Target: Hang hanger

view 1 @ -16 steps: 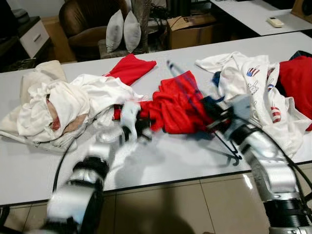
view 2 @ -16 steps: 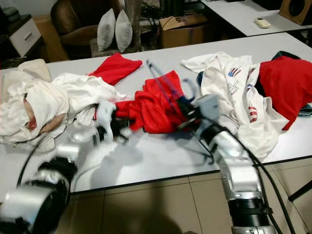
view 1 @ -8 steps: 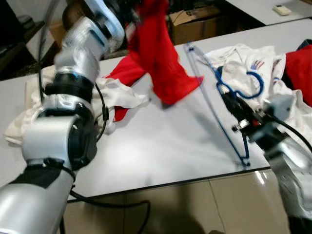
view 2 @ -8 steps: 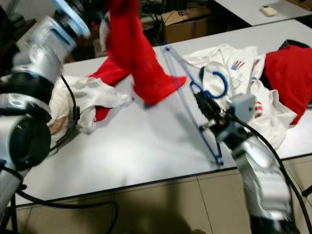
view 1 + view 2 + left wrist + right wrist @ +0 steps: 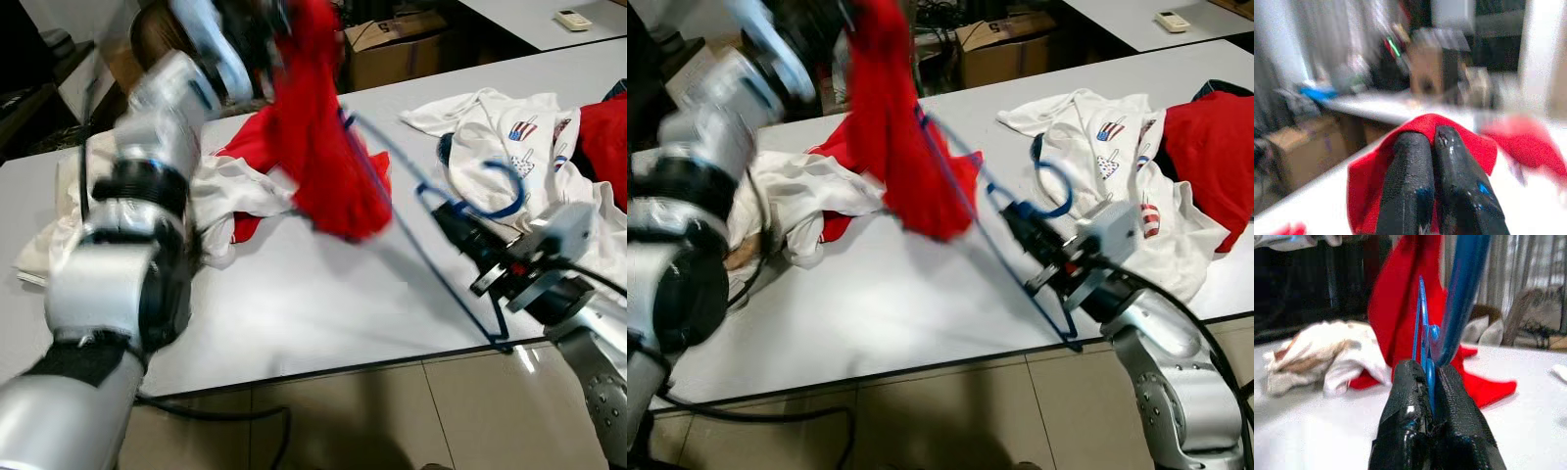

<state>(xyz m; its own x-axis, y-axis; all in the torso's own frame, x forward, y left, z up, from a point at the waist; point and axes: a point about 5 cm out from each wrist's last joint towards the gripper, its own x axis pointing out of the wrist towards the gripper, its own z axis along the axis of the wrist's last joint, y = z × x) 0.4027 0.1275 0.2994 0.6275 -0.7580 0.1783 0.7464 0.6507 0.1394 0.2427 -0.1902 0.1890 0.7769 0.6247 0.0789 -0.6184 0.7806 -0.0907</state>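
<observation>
Task looks approx halfway: the red garment is lifted off the white tabletop and the blue hanger is up too, but hanger isn't inside the garment yet, so threading + any actual hanging on a rail is left, as far as I can judge. No rail or hook to be made out.

Largest first: tabletop carries piles of laundry. Cream/white clothes heap lies below and outboard of the left gripper. A white printed shirt lies just beyond the right gripper, w/ another red garment further out on that side.

Held red garment hangs down from the left gripper, which is raised high above the tabletop; the cloth's lower end dangles just above the surface, between the two grippers. Left gripper's fingers are pressed together, pinching a fold of the red cloth, which wraps around both tips.

Hanger: wire frame slants up from the right gripper toward the hanging garment, its far corner at or just beside the cloth; touching or not, can't tell (blur). Hook curls back beside the right gripper over the white shirt.

Right gripper: low, near tabletop's front edge, fingers clamped tight on the hanger's thin blue bar, no gap visible
</observation>
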